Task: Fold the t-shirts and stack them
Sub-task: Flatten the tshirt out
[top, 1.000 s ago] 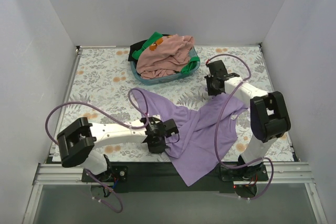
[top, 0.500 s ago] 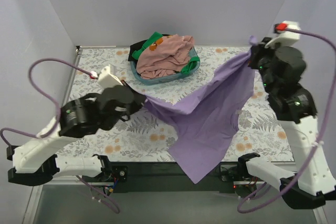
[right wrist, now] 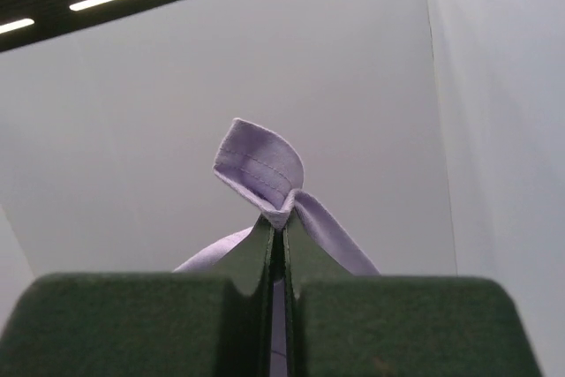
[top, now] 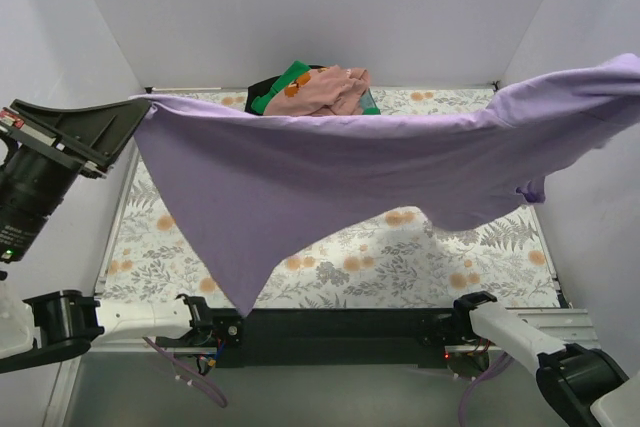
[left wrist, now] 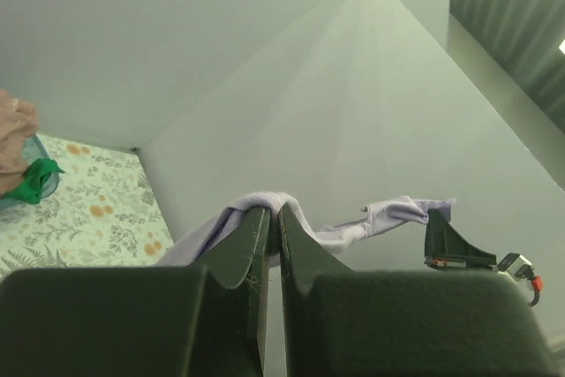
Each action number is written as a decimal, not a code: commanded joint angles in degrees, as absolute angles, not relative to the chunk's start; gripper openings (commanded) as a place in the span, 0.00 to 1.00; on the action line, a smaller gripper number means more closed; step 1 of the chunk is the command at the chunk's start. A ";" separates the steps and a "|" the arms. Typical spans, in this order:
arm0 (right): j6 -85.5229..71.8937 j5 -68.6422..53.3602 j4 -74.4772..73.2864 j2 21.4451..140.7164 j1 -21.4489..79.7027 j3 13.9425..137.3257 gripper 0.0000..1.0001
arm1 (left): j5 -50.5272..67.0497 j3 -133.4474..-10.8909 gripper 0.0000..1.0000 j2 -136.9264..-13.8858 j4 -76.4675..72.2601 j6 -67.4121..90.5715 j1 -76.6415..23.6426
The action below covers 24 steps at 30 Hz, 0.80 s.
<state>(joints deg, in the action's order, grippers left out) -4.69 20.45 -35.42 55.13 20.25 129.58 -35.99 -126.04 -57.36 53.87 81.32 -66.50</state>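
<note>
Your left end effector (left wrist: 274, 214) and right end effector (right wrist: 280, 225) each pinch a soft hem of the lavender t-shirt (top: 330, 172) — it hangs stretched and sagging above the floral counter (top: 420, 262).

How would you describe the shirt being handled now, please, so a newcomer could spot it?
Above the floral table, the lavender t-shirt hangs stretched from side to side, pinched by the left claw and right claw. Unlike the pink tee bunched at the back, it is spread wide, plain and airborne.
</note>
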 commanded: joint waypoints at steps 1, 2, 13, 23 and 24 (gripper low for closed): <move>-3.52 18.98 -30.77 53.09 20.04 128.07 0.01 | -31.20 -126.22 0.00 -58.10 52.56 76.29 -66.36; -2.82 19.51 -30.24 52.74 20.04 127.97 0.01 | -31.64 -126.21 0.00 -57.92 52.12 76.20 -66.36; 4.57 28.73 -25.76 57.65 20.04 124.64 0.01 | -61.13 -118.31 0.00 -58.62 48.53 75.07 -66.36; 4.66 40.07 -11.71 61.08 20.04 96.09 0.01 | -74.71 -87.30 0.00 -50.72 30.68 72.51 -66.45; 4.57 40.95 -9.17 61.17 20.04 93.54 0.01 | -75.49 -85.54 0.00 -50.45 30.76 74.42 -66.45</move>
<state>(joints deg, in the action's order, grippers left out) 4.05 35.79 -18.70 60.97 20.25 98.72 -68.49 -89.76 -53.49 38.26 74.65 -66.50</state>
